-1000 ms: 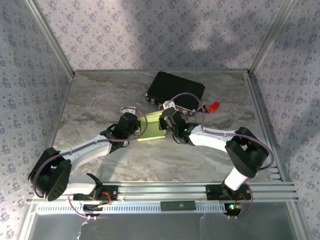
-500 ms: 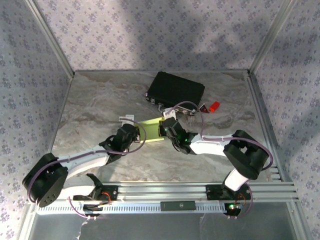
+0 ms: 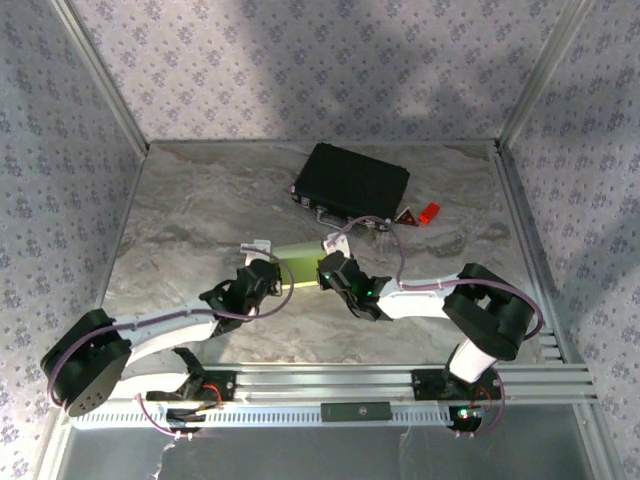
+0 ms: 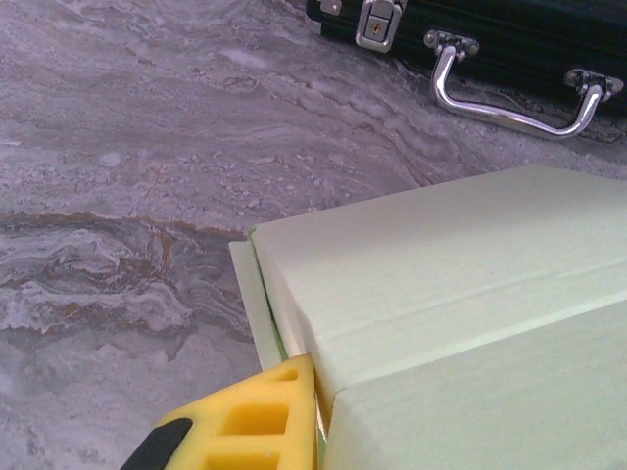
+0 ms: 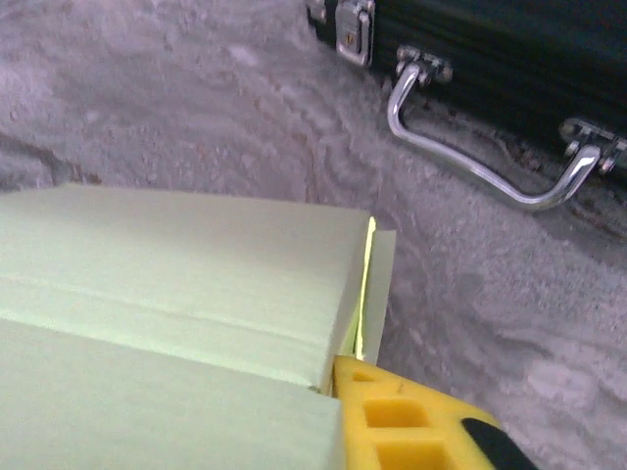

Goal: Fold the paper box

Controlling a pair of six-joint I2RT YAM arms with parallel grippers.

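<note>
The paper box (image 3: 298, 263) is a pale green shallow box lying mid-table, held between both arms. My left gripper (image 3: 270, 274) is at its left end and my right gripper (image 3: 328, 270) at its right end. In the left wrist view the box (image 4: 441, 284) covers the right side. One yellow finger (image 4: 260, 416) presses on its end wall, and the other is hidden behind the card. The right wrist view mirrors this: the box (image 5: 176, 284) lies to the left, with a yellow finger (image 5: 402, 421) against its end flap. Both grippers look shut on the end walls.
A black hard case (image 3: 352, 180) with metal latches and a chrome handle (image 4: 509, 98) lies just behind the box. A small red object (image 3: 428, 212) sits to the right of the case. Patterned walls enclose the marbled table (image 3: 180, 200).
Both arms have drawn back toward the near edge and lowered. The box came with them, moving slightly nearer and lying flatter on the table.
</note>
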